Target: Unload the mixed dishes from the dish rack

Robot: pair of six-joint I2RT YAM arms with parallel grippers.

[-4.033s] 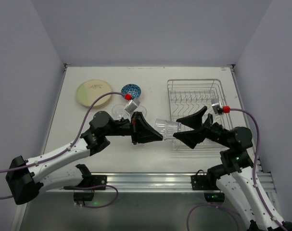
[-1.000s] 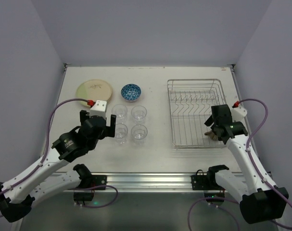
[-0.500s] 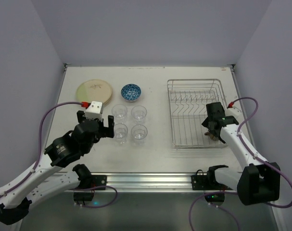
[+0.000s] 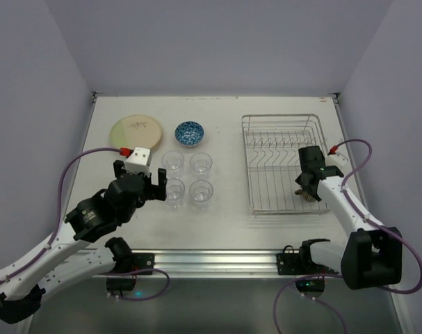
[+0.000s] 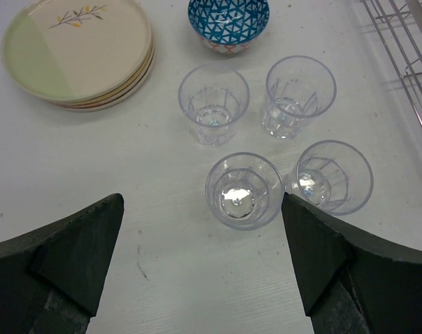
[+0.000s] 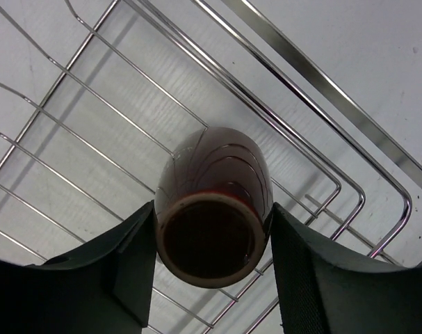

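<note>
The dish rack [image 4: 283, 163] stands at the table's right; its wires [image 6: 92, 104] fill the right wrist view. A dark cup [image 6: 217, 174] with a pale rim stands in the rack's near right corner [image 4: 306, 195]. My right gripper [image 6: 212, 250] reaches down over it [image 4: 308, 184], both fingers pressed against its sides. Several clear glasses [image 4: 187, 176] stand upright on the table left of the rack, with the stacked cream plates [image 4: 136, 132] and blue-patterned bowl [image 4: 189, 131] behind them. My left gripper [image 4: 139, 182] hovers open just left of the glasses [image 5: 244, 190], holding nothing.
The rack's row of upright tines [image 4: 277, 142] runs across its far half. The plates [image 5: 78, 52] and bowl [image 5: 229, 21] sit at the top of the left wrist view. Bare tabletop [image 4: 228, 181] separates glasses and rack.
My right gripper's fingers have come in from wide open onto the dark cup's sides. The left arm has moved left and opened its gripper.
</note>
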